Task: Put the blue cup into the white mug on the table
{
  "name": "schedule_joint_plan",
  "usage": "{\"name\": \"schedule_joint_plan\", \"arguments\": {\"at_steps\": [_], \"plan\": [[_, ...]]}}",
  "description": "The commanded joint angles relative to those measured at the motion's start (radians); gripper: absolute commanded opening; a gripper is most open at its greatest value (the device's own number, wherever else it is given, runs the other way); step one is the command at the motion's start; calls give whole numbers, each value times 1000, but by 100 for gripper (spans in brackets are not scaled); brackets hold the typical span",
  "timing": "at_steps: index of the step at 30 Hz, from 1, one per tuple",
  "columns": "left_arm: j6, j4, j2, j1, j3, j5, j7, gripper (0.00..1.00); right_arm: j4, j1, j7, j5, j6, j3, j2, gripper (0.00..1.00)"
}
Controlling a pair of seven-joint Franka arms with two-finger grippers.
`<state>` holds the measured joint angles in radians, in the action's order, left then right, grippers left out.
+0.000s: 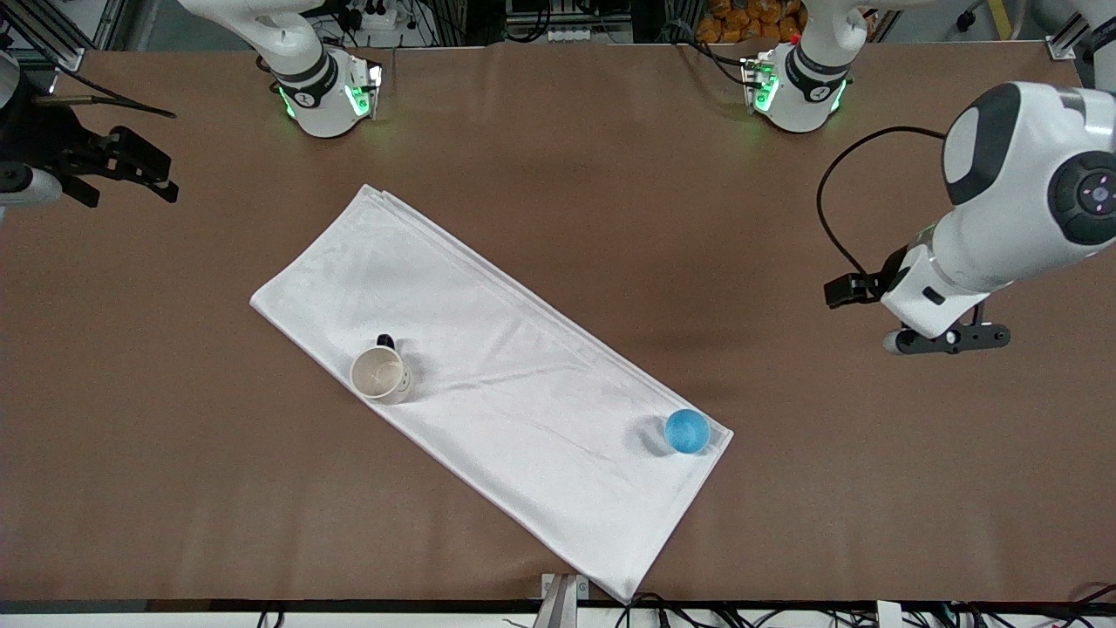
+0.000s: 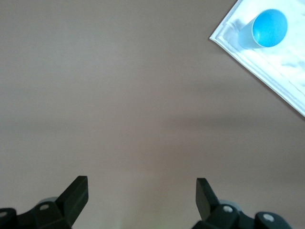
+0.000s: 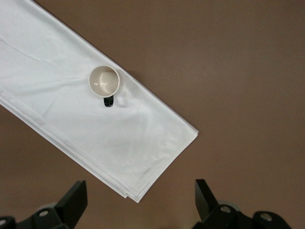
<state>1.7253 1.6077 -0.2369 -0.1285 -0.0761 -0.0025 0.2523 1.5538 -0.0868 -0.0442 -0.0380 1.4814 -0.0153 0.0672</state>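
Both grippers hang wide open, holding nothing: left gripper [image 2: 142,200] over bare table [image 1: 785,523], right gripper [image 3: 141,202] likewise. Blue cup [image 1: 687,431] and white mug [image 1: 380,373] stand well apart on a cloth [image 1: 488,366], seemingly untouched. Next, the left gripper likely needs to reach and grasp the cup.

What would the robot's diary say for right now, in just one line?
small round blue plastic cup: on white folded cloth | small white mug: on cloth, empty | left pincer: open, over table | right pincer: open, waiting

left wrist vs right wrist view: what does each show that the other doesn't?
Only the left wrist view: the blue cup, standing on a corner of the white cloth, and the open left gripper over bare table.

Only the right wrist view: the white mug, upright and empty on the cloth, its dark handle showing, and the open right gripper over the table near another cloth corner.

Both: part of the cloth, brown table, and neither gripper holding anything.
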Motion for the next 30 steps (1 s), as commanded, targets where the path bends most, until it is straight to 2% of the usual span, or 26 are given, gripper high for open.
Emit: {"name": "schedule_joint_plan", "arguments": {"at_steps": [1,5,16,24,30], "plan": [[29,-75,-87,-23,1,22,59,100,6,-7,12,-16,0,0,5,100],[74,-75,-114,-36,1,22,96,100,38,-53,0,-16,16,0,2,100],[194,-87,-197,-66,-1,15,189,100,207,-140,-85,-16,218,0,-15,100],[269,-152,-308,-109,1,15,295,100,218,-175,-158,-11,284,0,-141,100],[350,-153,-361,-128,1,15,352,100,249,-206,-201,-5,359,-2,-222,100]]}}
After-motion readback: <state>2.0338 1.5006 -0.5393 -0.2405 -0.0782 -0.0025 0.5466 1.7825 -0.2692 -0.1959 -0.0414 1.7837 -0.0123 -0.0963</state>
